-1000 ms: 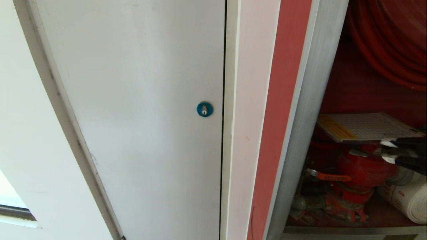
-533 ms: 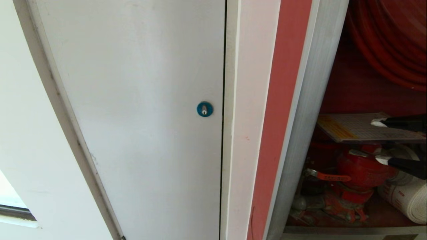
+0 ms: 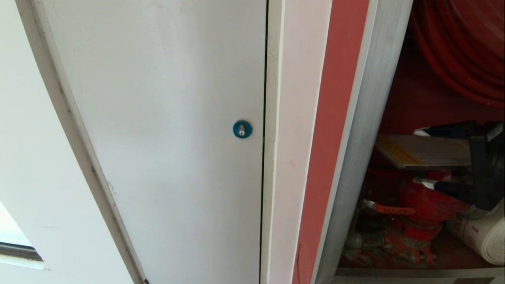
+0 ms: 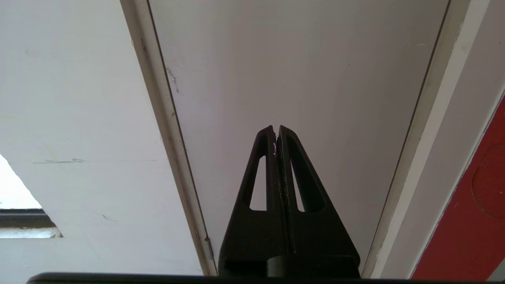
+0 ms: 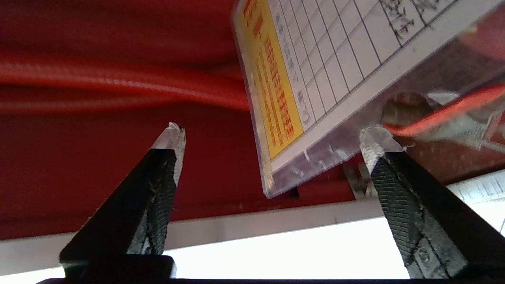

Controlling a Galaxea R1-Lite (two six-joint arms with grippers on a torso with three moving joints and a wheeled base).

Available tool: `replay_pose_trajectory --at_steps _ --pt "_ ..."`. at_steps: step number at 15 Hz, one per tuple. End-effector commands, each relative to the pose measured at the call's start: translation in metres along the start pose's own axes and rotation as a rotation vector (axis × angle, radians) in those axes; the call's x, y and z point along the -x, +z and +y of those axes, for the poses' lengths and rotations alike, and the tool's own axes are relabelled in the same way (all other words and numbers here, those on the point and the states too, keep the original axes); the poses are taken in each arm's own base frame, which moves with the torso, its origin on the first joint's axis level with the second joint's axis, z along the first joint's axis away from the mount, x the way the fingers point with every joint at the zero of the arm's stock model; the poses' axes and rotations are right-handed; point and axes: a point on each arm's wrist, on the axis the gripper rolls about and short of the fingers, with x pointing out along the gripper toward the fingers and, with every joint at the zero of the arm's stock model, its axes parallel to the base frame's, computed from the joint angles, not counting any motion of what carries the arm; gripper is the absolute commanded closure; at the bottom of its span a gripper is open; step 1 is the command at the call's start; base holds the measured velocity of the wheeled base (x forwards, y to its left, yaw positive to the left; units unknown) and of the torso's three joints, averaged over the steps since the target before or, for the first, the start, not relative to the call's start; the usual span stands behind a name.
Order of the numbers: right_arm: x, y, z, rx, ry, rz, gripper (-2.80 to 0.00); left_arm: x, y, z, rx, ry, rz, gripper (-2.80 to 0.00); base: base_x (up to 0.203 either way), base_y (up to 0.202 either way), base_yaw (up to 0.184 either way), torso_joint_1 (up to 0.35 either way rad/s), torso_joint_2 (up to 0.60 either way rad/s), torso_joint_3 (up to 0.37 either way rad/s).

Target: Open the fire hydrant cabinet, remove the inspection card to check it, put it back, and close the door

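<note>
One inspection card lies between the right pincer's wide-spread jaws.

From my station, the fire hydrant cabinet stood right of the white door. Inside it, the inspection card lay above the valve, below the hose reel, with my right gripper straddling the card's edge

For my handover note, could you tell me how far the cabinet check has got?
Done: cabinet open. In hand: right gripper open astride the card lying inside; picking up or putting back, I cannot tell. Left: closing the door. Left gripper idle, shut.
</note>
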Motion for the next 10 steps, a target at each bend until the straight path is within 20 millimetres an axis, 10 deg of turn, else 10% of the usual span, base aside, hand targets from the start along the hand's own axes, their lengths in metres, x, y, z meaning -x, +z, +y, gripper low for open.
replay_pose_trajectory --at_steps 1,10 --pt "0.0 -0.006 0.003 0.006 0.014 -0.004 -2.8 -0.002 -0.008 0.0 0.0 -0.001 0.027 0.0 0.0 0.0 0.0 0.0 0.0 0.0" --pt "0.034 -0.024 -0.008 0.031 0.083 0.01 -2.8 -0.002 -0.008 0.0 0.0 -0.001 0.027 0.0 0.0 0.0 0.0 0.0 0.0 0.0"
